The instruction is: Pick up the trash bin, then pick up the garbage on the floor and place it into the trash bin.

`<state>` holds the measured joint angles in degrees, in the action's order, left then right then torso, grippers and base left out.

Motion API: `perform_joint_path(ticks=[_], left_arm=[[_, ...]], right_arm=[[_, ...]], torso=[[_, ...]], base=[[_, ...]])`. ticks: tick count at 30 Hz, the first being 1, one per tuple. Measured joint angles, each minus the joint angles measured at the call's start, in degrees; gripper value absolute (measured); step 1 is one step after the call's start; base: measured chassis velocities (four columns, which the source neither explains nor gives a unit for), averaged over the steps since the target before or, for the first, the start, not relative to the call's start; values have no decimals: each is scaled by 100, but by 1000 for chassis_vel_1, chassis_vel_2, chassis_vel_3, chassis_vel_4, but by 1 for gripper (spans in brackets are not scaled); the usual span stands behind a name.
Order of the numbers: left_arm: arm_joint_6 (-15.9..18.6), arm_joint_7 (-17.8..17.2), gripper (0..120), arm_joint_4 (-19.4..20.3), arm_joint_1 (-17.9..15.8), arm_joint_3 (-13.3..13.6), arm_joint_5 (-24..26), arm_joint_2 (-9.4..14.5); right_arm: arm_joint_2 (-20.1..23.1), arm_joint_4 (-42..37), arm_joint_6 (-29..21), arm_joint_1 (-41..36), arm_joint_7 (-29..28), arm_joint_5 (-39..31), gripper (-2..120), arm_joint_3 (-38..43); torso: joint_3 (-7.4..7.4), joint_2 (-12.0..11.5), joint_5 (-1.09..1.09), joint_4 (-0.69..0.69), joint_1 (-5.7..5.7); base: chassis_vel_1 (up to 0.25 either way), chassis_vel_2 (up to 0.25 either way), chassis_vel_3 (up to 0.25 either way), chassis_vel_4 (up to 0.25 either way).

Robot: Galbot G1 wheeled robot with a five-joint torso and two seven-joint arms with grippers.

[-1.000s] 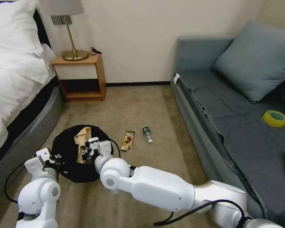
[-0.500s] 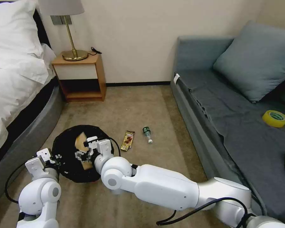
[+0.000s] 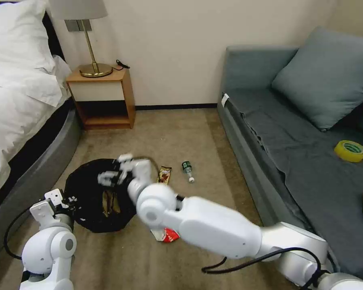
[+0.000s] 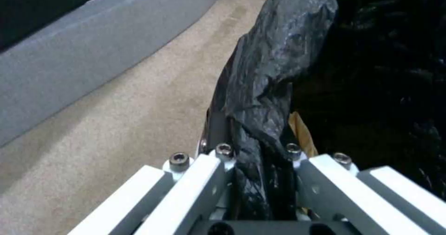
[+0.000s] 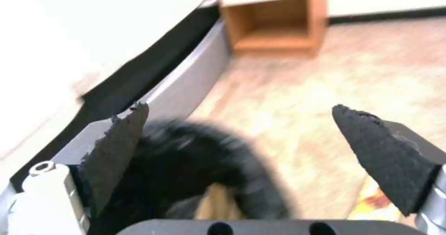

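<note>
Carpet (image 3: 197,133): three garbage pieces, one trash bin (image 3: 84,209).

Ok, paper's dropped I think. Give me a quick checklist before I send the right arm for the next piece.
1. Left gripper clamped on the trash bin rim: ok, black liner pinched between its fingers.
2. Right gripper empty: ok, open, nothing between the pads.
3. Crumpled brown paper inside the bin: ok, seen in the right wrist view.
4. Right gripper clear of the bin: not ok, it hangs over the opening.
5. Next targets on the carpet: ok, red-and-white packet partly hidden under the right arm, snack wrapper and small bottle beyond.
6. Bin upright: ok.
</note>
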<state>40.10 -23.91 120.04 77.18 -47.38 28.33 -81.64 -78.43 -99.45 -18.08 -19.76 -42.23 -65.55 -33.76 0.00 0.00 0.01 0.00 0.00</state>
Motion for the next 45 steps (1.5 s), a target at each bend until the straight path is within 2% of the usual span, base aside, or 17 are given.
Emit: perform_joint_path(ticks=[4,5,7,8,12,17,23,33,39,45], left_arm=[[-12,2,3,-13,-6,-58,16,44],[-14,3,3,-13,-9,-77,19,58],[-17,4,3,-13,-9,-101,33,79],[-17,4,3,-13,-9,-101,33,79],[-38,8,3,-22,2,-138,44,93],[-55,11,3,-27,22,-162,46,87],[-76,13,3,-27,71,-177,46,45],[-93,15,3,-11,115,-206,42,27],[-107,15,3,6,149,-211,36,-1],[-133,15,3,-8,155,-209,18,-40]], right_arm=[[385,-30,-410,-71,-8,54,100,214],[596,-24,-628,-99,77,47,100,213],[1037,97,-986,-112,441,40,100,62],[1037,97,-986,-112,441,40,100,62],[1516,698,-1547,-14,1410,-117,100,-255],[1476,1352,-1744,203,1993,-410,100,-755],[1346,1930,-1339,447,2633,-449,100,-1800],[844,2329,-1002,395,2759,-474,100,-2724],[651,2706,-792,274,2740,-335,100,-2915],[633,2957,-664,176,2755,-266,100,-2975]], torso=[[0,0,1,0,0],[0,0,1,0,0],[0,0,1,0,0],[0,0,1,0,0],[0,0,2,-3,0],[0,0,1,1,0],[0,0,0,0,0],[0,0,-1,1,0],[0,0,-1,1,0],[0,0,-1,0,0]], base=[[0,0,0,0],[0,0,0,0],[0,0,0,0],[0,0,0,0],[0,0,0,0],[0,0,0,0],[0,0,0,0],[0,0,0,0],[0,0,0,0],[0,0,0,0]])
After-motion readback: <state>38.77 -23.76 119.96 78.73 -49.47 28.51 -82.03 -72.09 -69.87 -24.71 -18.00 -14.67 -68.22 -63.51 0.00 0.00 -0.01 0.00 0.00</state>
